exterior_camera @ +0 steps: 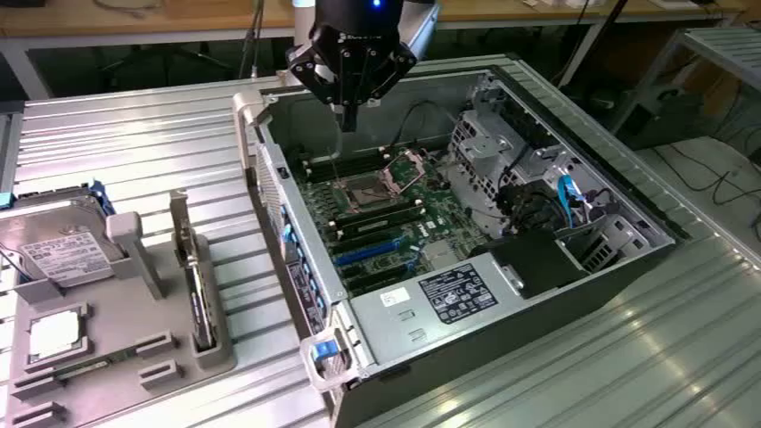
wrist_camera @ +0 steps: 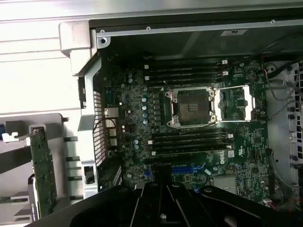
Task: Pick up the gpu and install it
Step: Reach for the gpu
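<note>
Clenched gripper hovers over the case, thin gpu standing edgewise in its tray.

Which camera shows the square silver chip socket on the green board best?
The wrist view: it looks straight down on the square silver chip socket, with nothing in front of it. The exterior view shows it slanted, from the side.
</note>
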Tool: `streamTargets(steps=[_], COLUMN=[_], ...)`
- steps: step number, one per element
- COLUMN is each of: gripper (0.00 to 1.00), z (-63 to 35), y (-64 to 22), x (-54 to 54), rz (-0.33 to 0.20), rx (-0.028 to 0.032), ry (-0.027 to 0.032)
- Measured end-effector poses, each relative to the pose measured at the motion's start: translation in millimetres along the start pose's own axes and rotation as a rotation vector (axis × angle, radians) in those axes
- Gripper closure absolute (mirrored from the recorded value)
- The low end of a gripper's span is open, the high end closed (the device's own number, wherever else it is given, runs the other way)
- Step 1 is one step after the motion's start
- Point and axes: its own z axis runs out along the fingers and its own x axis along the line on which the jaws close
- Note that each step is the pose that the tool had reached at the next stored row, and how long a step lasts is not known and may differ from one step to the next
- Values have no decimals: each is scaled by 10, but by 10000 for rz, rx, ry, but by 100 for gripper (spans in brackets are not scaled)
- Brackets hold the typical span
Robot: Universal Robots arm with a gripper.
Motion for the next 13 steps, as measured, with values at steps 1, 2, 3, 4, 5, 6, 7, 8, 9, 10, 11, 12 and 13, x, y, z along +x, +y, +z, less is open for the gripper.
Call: streamTargets(steps=[1, 2, 3, 4, 5, 6, 7, 8, 9, 10, 11, 12, 13], gripper=[89, 89, 89, 89, 89, 89, 89, 89, 89, 89, 89, 89, 89], z=[0, -1, -1, -1, -2, -2, -2, -2, -2, -2, -3, -3, -3], y=[0, 0, -2, -4, -6, -7, -10, -11, -12, -12, -13, -15, -15], x=[0, 10, 20, 36, 46, 54, 65, 72, 78, 84, 90, 96, 102], rz=[0, 1, 0, 0, 0, 0, 0, 0, 0, 0, 0, -1, 0], rx=[0, 2, 0, 0, 0, 0, 1, 0, 0, 0, 0, 0, 0], ry=[0, 1, 0, 0, 0, 0, 0, 0, 0, -1, 0, 0, 0])
